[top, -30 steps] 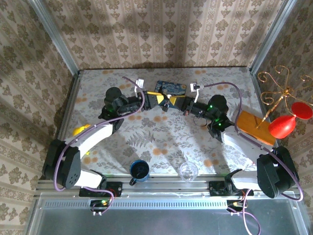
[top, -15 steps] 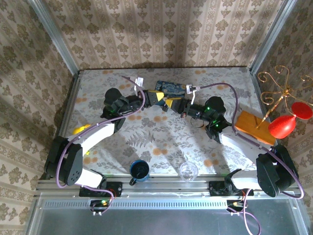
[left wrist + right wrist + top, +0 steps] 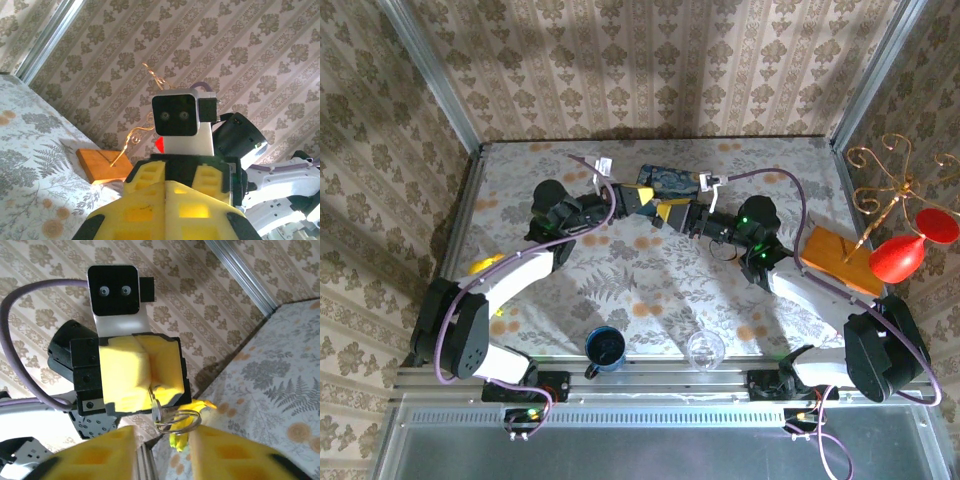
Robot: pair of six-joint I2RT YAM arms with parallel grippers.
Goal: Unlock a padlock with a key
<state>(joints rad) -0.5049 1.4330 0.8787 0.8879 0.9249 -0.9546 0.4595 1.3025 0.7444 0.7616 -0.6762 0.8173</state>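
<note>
Two sets of jaws face each other above the far middle of the surface [image 3: 620, 280]. The left gripper [image 3: 150, 390] is clamped tight on the key [image 3: 156, 409], pinched at the very pad edge. Its ring [image 3: 178, 420] dangles between the right gripper's [image 3: 162, 452] parted jaws, which grip nothing. So thin a hold may slip or twist, and the ring could snag a right finger. The padlock is too small to pick out. No writing is legible.
</note>
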